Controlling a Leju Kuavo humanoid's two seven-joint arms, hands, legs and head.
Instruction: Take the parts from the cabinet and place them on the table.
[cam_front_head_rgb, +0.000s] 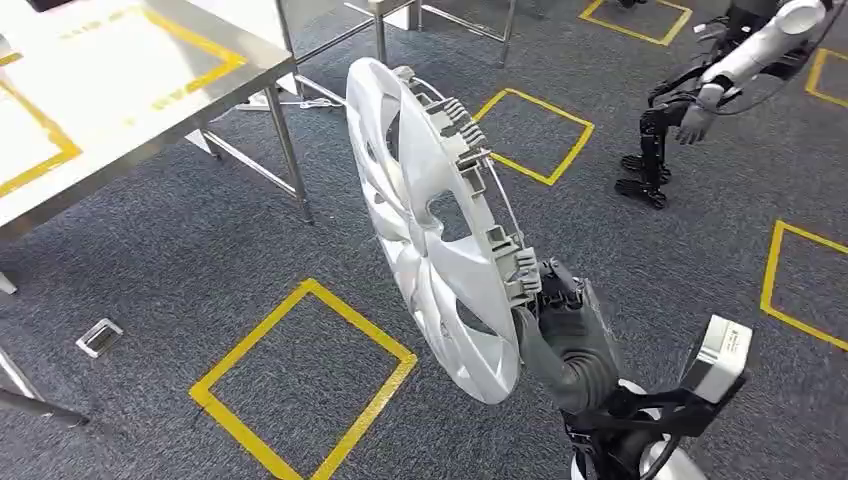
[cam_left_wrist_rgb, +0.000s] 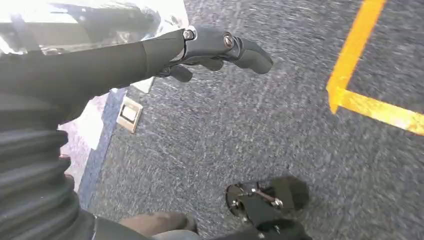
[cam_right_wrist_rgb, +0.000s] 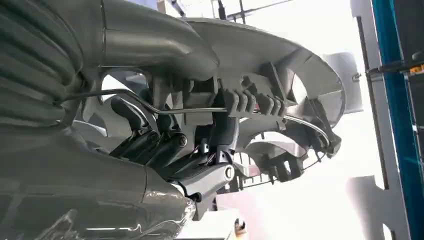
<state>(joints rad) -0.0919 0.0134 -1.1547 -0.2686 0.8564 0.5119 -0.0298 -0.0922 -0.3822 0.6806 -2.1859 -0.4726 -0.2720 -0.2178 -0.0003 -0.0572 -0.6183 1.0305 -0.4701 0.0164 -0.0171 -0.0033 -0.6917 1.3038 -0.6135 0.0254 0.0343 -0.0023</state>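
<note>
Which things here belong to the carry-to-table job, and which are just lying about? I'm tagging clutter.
Job:
- wheel cover, held by the right hand
- steel table

Lying about:
- floor outlet box
- yellow floor squares
- second robot

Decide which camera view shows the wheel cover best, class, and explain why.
The head view: the whole wheel cover shows there, held on edge above the carpet by the right robot hand at its rim. The right wrist view shows its clipped inner rim close up.
</note>
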